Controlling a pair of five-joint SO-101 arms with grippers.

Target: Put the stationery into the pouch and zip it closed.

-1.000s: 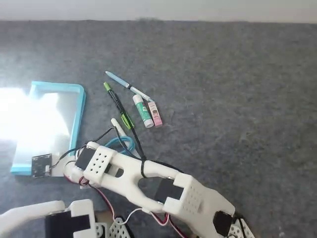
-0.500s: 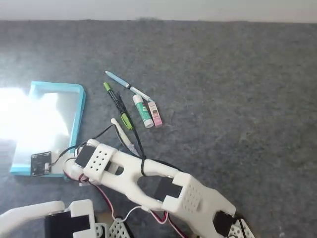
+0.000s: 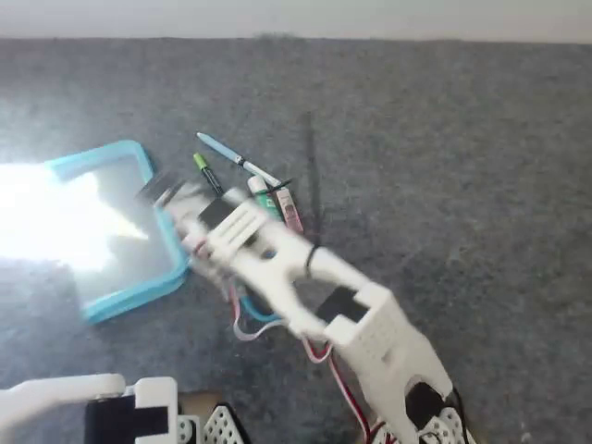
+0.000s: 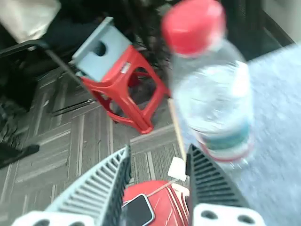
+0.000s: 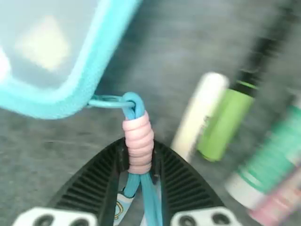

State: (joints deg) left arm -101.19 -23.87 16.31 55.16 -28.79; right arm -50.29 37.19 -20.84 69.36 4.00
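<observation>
The pouch (image 3: pixel 139 291) has swung round since a second ago: it lay square at the left of the table and now sits skewed, one corner turned toward the pens. The right arm (image 3: pixel 305 277) has swept across toward the pens. The right gripper (image 5: pixel 138 145) is clamped on the pouch's blue cord (image 5: pixel 138 134), at its pink wrapping, and the cord runs to the teal rim.

Just beside it lie a white pen (image 5: pixel 200 113), a green pen (image 5: pixel 225 125) and a glue stick (image 5: pixel 268 165). All are outside the pouch, on the grey felt (image 3: pixel 444 139) that covers the table. A blue pen (image 3: pixel 227 153) lies farthest back. A pale wall (image 3: pixel 296 18) edges the felt at the rear.

The left gripper (image 4: pixel 159 153) hangs with its fingers apart, holding nothing, aimed out at the room. There stand a clear bottle (image 4: pixel 214 94) with a red cap and a red stool (image 4: pixel 117 80) with a grey top. Below them are a grey striped floor (image 4: pixel 70 141) and a phone (image 4: pixel 138 212).
</observation>
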